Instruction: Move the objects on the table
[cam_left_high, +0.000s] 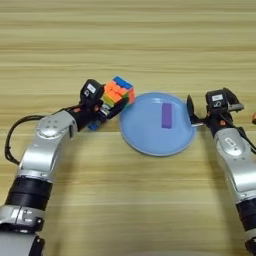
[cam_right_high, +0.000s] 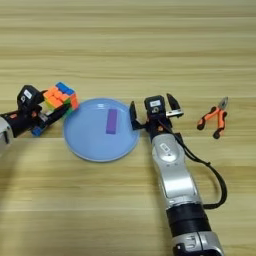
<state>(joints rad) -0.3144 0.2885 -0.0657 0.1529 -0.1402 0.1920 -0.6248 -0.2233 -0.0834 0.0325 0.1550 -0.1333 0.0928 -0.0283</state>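
The wooden surface (cam_left_high: 128, 45) fills the view, carrying everything. At its middle lies the round light-blue plate (cam_left_high: 145, 135), with the small purple block (cam_left_high: 166, 115) lying flat on its right half. Just off the plate's upper left rim, the left gripper (cam_left_high: 111, 104) is closed around the multicolour puzzle cube (cam_left_high: 118, 91), which looks raised and tilted. Something blue (cam_left_high: 93, 126) shows just under that gripper, too hidden to tell what it is. The right gripper (cam_right_high: 150, 111) sits at the plate's right rim with its fingers spread wide, holding nothing. Orange-handled pliers (cam_right_high: 214, 119) lie well to the right. The step in hand seems to be carrying the cube; the next move likely calls for bringing it over the plate and letting go without knocking the block.
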